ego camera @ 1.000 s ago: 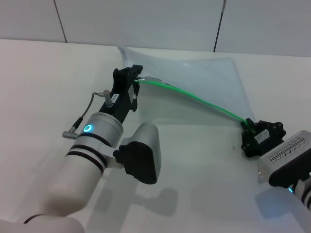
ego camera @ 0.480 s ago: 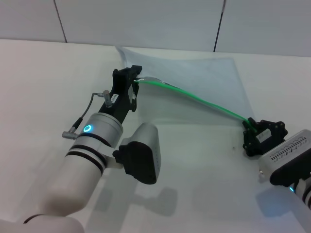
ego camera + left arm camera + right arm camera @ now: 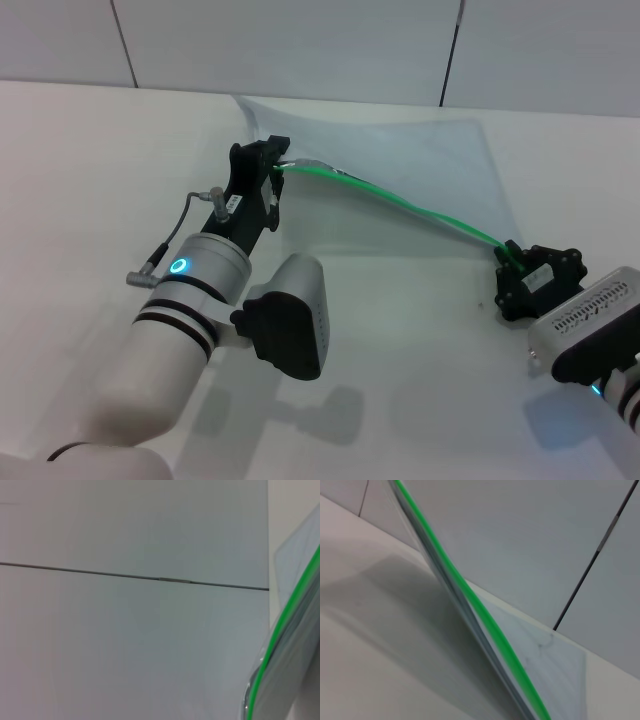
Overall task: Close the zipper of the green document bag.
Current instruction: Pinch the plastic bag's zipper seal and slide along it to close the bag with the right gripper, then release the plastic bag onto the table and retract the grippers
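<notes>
The green document bag (image 3: 400, 160), a pale translucent pouch, is held up off the white table between my two grippers. Its zipper (image 3: 420, 213) runs as a thin bright green line along the near edge and bows slightly upward in the middle. My left gripper (image 3: 276, 166) is shut on the zipper's left end. My right gripper (image 3: 510, 262) is shut on its right end, low near the table. The slider tab is hidden. The left wrist view shows the zipper (image 3: 280, 630) and the bag (image 3: 300, 675) close up. In the right wrist view the zipper (image 3: 485, 615) crosses diagonally.
The white table (image 3: 80, 170) stretches around both arms. A pale tiled wall (image 3: 300, 40) with dark seams stands behind the bag. My left arm's wrist camera housing (image 3: 290, 320) juts out over the table's near middle.
My right gripper has shifted very slightly left with the zipper's right end. The left gripper and the bag's far corner have moved a touch left. Both holds are the same.
</notes>
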Controlling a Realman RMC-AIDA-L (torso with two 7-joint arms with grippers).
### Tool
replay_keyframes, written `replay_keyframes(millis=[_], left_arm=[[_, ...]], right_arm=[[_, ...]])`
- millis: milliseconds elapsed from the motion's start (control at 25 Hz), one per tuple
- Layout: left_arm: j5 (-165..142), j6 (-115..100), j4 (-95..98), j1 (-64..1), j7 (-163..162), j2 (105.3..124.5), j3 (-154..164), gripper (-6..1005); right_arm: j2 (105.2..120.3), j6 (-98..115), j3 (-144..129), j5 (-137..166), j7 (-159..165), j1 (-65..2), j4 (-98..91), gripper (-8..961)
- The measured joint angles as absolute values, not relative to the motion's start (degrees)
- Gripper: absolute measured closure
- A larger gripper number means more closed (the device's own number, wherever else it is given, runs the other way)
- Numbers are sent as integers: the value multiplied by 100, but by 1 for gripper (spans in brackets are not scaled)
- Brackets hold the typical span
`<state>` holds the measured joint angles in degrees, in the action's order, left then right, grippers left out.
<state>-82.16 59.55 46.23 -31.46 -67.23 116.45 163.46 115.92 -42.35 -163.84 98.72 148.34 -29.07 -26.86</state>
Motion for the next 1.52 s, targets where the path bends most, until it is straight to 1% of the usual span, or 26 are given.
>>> replay_keyframes(millis=[280, 1040, 1120, 1480, 1520], left_arm=[[-8218, 5959, 4623, -3146, -6748, 11645, 16353, 828], [-8566, 6416, 4657, -3139, -7448, 11630, 16375, 822], [-8578, 6445, 4658, -3138, -7508, 11629, 16374, 821], [-8732, 6812, 4667, -3138, -7988, 11627, 16373, 612], [-8736, 6846, 4667, -3138, -8008, 11627, 16374, 588]], right_arm=[[11592, -4310, -16366, 9867, 14831, -2907, -2692, 875], [11633, -4964, -16357, 9757, 14800, -2751, -2765, 748], [11640, -5058, -16367, 9634, 14785, -2747, -2765, 706], [11645, -5142, -16374, 9241, 14459, -2733, -2884, 516], [11645, -5143, -16370, 9207, 14408, -2731, -2903, 455]])
